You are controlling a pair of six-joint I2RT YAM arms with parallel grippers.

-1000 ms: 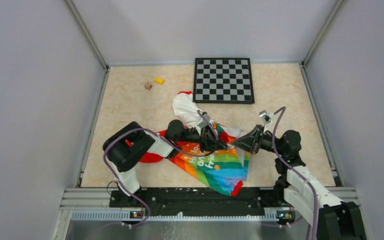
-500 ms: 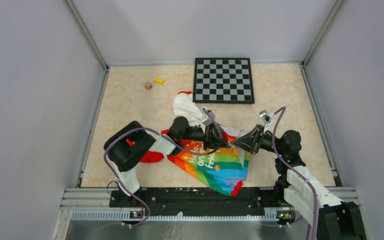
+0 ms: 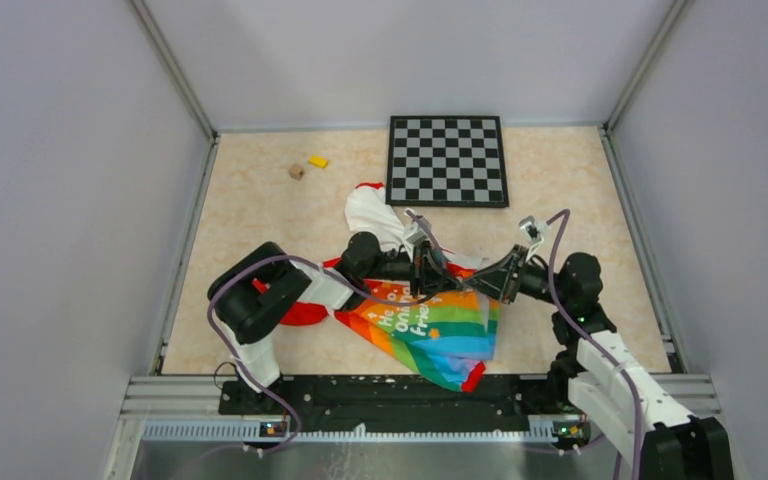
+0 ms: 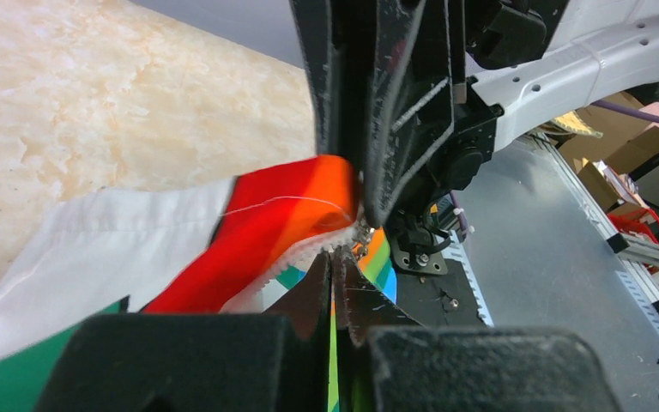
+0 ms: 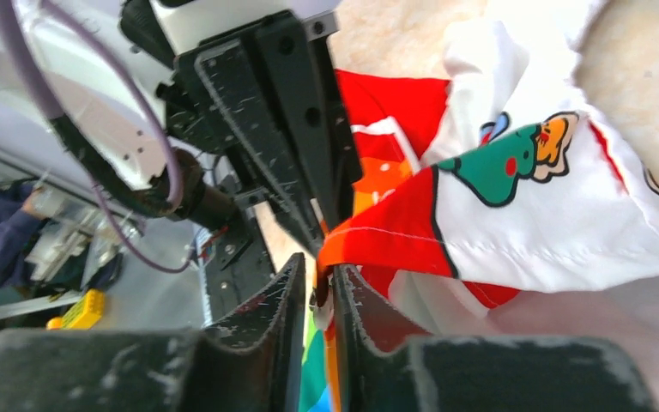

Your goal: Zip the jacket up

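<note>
The jacket [image 3: 422, 325] lies crumpled at mid-table, rainbow lower panel with white lettering toward me, white printed upper part behind, red sleeve to the left. My left gripper [image 3: 448, 282] reaches in from the left and is shut on the jacket's front edge by the white zipper teeth [image 4: 305, 256]. My right gripper [image 3: 474, 287] reaches in from the right, tip to tip with the left. It is just opening on the red-orange edge of the jacket [image 5: 395, 232] at the zipper. In the left wrist view my left gripper [image 4: 336, 262] faces the right gripper's fingers [image 4: 395, 129].
A black-and-grey checkerboard [image 3: 447, 160] lies at the back. A yellow block [image 3: 317, 161] and a small brown cube [image 3: 296, 171] sit at the back left. Grey walls enclose three sides. A metal rail [image 3: 410, 395] runs along the front.
My left gripper has shifted slightly right and away from me, staying tip to tip with the right. The jacket's rainbow panel stayed where it was.
</note>
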